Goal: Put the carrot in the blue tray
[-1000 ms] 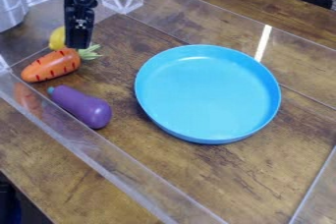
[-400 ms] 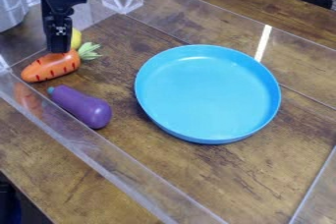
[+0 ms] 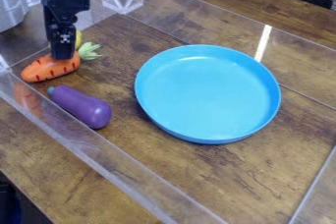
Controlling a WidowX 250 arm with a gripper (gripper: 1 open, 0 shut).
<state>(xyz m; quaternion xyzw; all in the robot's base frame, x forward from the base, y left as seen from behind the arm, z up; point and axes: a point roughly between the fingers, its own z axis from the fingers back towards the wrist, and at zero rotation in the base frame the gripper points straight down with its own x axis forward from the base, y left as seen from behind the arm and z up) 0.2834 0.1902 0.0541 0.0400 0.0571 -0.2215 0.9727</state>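
The orange carrot lies on the wooden table at the far left, its green top pointing right and plainly visible beside my gripper. My gripper hangs straight down over the carrot's leafy end. Its dark fingers stand open, with the tips right at the carrot, and nothing is held. The blue tray sits right of centre with nothing in it, well apart from the carrot.
A purple eggplant lies just in front of the carrot. A yellow lemon peeks out behind the gripper. A clear plastic wall runs along the table's front and left edge.
The gripper swung left from above the lemon, then came down over the carrot's leafy end. The carrot, eggplant and tray have stayed put.
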